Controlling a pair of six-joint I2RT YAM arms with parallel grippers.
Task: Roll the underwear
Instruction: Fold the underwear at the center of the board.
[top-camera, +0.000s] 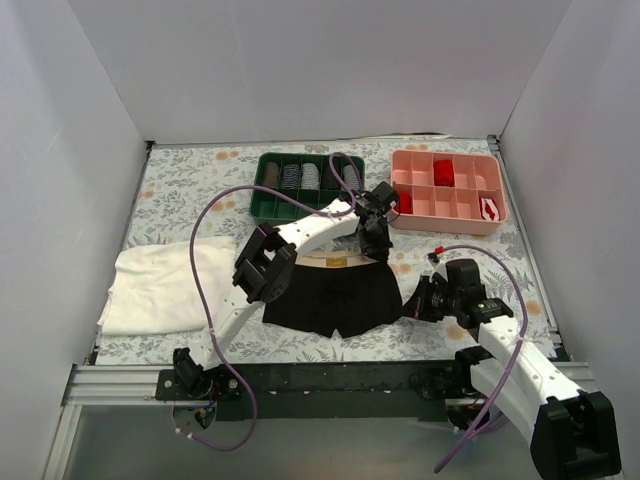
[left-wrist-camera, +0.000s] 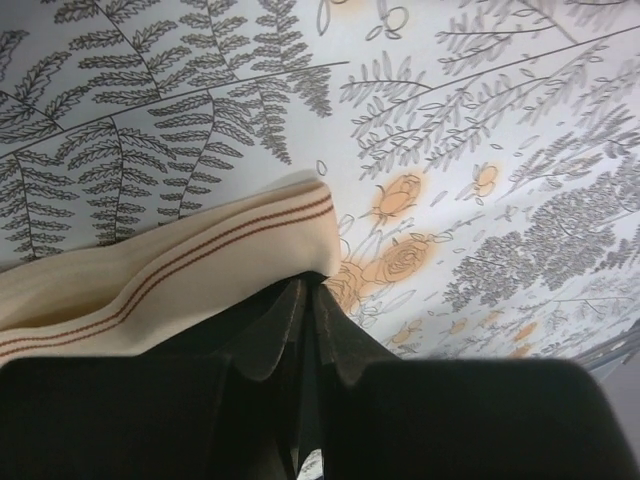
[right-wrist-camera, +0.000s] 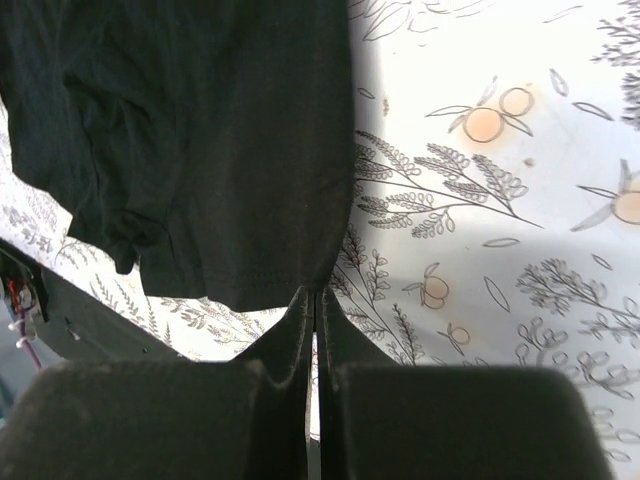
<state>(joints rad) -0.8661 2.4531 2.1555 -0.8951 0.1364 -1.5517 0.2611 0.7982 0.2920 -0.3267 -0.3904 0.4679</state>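
Top view: the underwear lies flat at frame centre, with the left gripper at its upper right corner and the right gripper at its right edge

Left wrist: jaws closed, pinching the waistband end

Right wrist: jaws closed on the hem

The fabric seems light and limp, so I would hold it at the edges

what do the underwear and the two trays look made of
The underwear: soft matte black knit, going by its stitched hem; its waistband looks like beige elastic with brown stripes. The green tray and pink tray: probably rigid moulded plastic, smooth, thin dividers.
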